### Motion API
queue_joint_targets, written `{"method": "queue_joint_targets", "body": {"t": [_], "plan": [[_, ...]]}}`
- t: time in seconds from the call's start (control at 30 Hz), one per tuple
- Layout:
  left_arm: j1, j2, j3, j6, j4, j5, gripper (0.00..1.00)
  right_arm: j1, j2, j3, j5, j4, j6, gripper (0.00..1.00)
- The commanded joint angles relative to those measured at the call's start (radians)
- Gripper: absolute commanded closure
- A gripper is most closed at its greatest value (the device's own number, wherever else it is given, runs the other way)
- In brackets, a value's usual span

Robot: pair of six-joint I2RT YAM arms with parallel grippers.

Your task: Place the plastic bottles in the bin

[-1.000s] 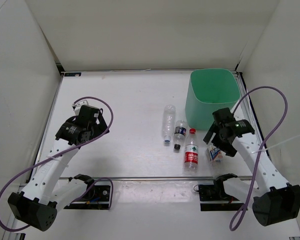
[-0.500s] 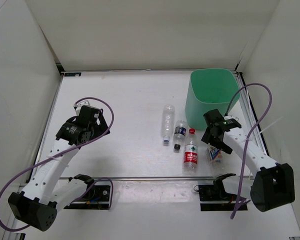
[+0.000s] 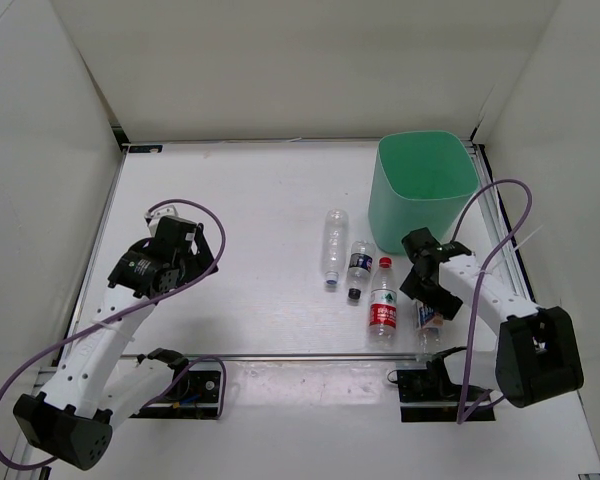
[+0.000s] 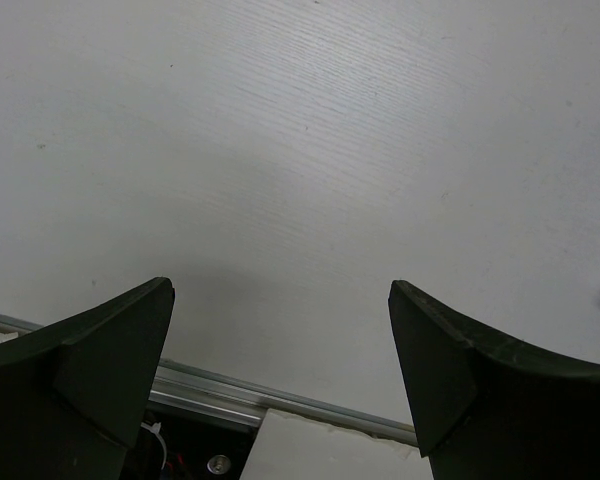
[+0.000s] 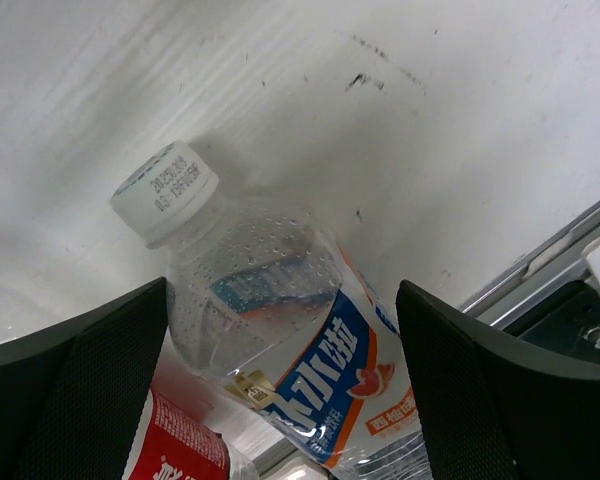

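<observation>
Bottles are lying in a loose row right of centre on the white table point(image 3: 240, 200): the unlabelled bottle point(image 3: 335, 245), the dark-labelled bottle point(image 3: 358, 266), the red-labelled bottle point(image 3: 383, 306) and, furthest right, the blue-and-white-labelled bottle point(image 5: 290, 340). The mint-green bin point(image 3: 385, 215) is standing just above them, at the upper right. The right gripper point(image 5: 280, 290) is straddling the blue-and-white-labelled bottle with fingers spread wide and not clamping it. The red-labelled bottle is crowding in just to its left, and the metal rail point(image 5: 540, 255) is running close on the other side. The left gripper point(image 4: 280, 290) is hanging fully spread over bare table, holding nothing. Since a second ago the right gripper has been coming straight down onto this bottle, while the bottles are lying as before.
</observation>
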Motion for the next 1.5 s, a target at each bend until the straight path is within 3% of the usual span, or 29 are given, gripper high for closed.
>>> {"method": "queue_joint_targets", "body": {"t": [0.0,0.1,0.2,0.47,0.63,0.87,0.97,1.13,1.27,1.3,1.47], "plan": [[-0.003,-0.019,-0.005,0.008,-0.008,0.008,0.00,0.025,-0.007,-0.019,-0.026,-0.027,0.077,0.05],[-0.003,-0.019,-0.005,0.008,-0.008,0.008,0.00,0.037,-0.028,-0.028,-0.060,-0.047,0.105,0.05],[-0.003,-0.019,-0.005,0.008,-0.008,0.008,0.00,0.037,-0.050,-0.057,-0.094,-0.056,0.152,0.14],[-0.003,-0.010,-0.005,-0.022,-0.017,0.017,0.00,0.057,-0.166,-0.092,-0.117,-0.153,0.225,0.53],[-0.003,-0.010,-0.014,-0.032,-0.007,0.018,0.00,0.066,-0.300,-0.014,-0.108,-0.295,0.258,0.74],[-0.003,0.001,-0.014,-0.051,0.023,0.018,0.00,0.066,-0.455,0.190,-0.101,-0.493,0.292,0.88],[-0.003,0.012,-0.023,-0.051,0.042,0.027,0.00,0.066,-0.476,0.360,-0.101,-0.504,0.301,0.93],[-0.003,0.065,-0.004,-0.060,0.056,0.073,0.00,0.066,-0.362,0.694,0.039,-0.412,0.216,0.96],[-0.003,0.151,0.032,-0.069,0.056,0.135,0.00,0.057,-0.157,0.963,0.223,-0.192,-0.038,0.96],[-0.003,0.160,0.032,-0.069,0.056,0.145,0.00,0.039,-0.121,1.038,0.240,-0.073,-0.099,0.95],[-0.003,0.171,0.059,-0.078,0.067,0.133,0.00,-0.059,0.135,1.233,0.227,0.106,-0.274,0.94]]}}
